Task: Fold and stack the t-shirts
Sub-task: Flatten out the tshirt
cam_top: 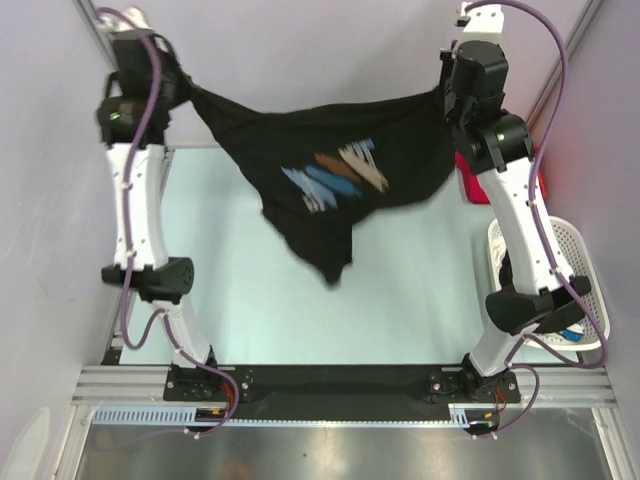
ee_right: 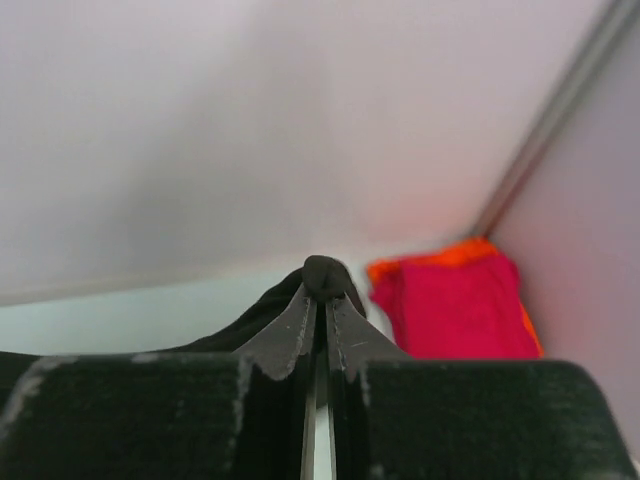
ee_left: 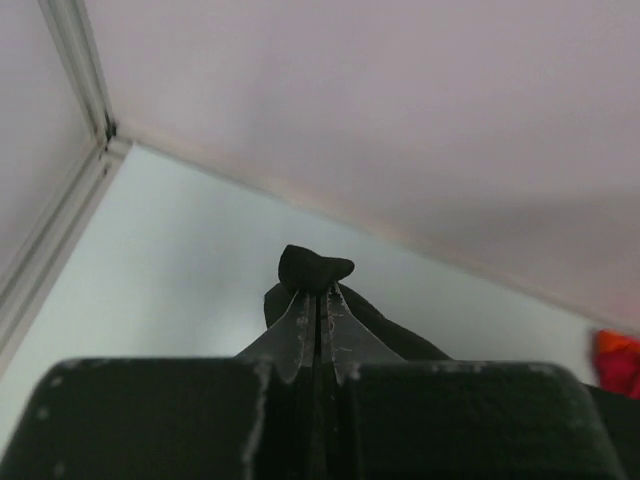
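The left pincer and the right pincer are each shut tight on one end of the black shirt. It stretches sideways from one pincer to the other and hangs below both, above the tabletop.

Top view: print on black t-shirt blurred. Red t-shirt mostly behind right arm, which also covers pt of basket; basket contents too small to tell. Right wrist: orange t-shirt only a sliver under the red. Left wrist: red cloth cut off at rt edge.
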You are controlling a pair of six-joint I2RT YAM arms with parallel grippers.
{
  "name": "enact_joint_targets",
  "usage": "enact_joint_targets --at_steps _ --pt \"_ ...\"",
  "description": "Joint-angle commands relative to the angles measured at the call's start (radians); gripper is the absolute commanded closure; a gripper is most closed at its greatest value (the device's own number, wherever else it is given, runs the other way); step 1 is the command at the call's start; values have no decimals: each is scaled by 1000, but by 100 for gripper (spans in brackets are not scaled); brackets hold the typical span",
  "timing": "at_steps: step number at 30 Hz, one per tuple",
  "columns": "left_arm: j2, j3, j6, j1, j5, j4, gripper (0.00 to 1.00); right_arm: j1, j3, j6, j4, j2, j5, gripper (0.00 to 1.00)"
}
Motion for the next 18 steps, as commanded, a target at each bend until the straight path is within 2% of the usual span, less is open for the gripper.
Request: enact_joint_targets --at_steps 1,3,6,9,10,12,13,15,16,18 --pt "-182 114 12 53 63 150 100 128 43 -175 208 -134 43 100" --pt "-195 136 15 58 96 169 100 203 -36 -224 288 -189 69 100" --pt "-219 110 11 58 129 187 100 240 -148 -262 356 -318 100 100" --pt "-290 -127 -3 30 159 161 100 233 -352 -210 310 -436 161 100" --pt "-310 -281 -2 12 131 135 100 231 -479 -187 293 -470 173 100" --pt "-406 -486 -9 -57 74 159 100 219 -601 -95 238 -559 193 100" --pt "-485 -713 -21 -68 72 179 100 213 -712 -52 219 -586 200 100" --pt "-552 -917 -95 -65 98 193 100 188 -828 31 172 -663 206 100" --pt "-599 -1074 -104 -65 118 192 100 184 -872 66 155 -685 219 100" --pt "-638 -1194 -158 -70 152 119 100 151 -971 178 65 -735 195 100"
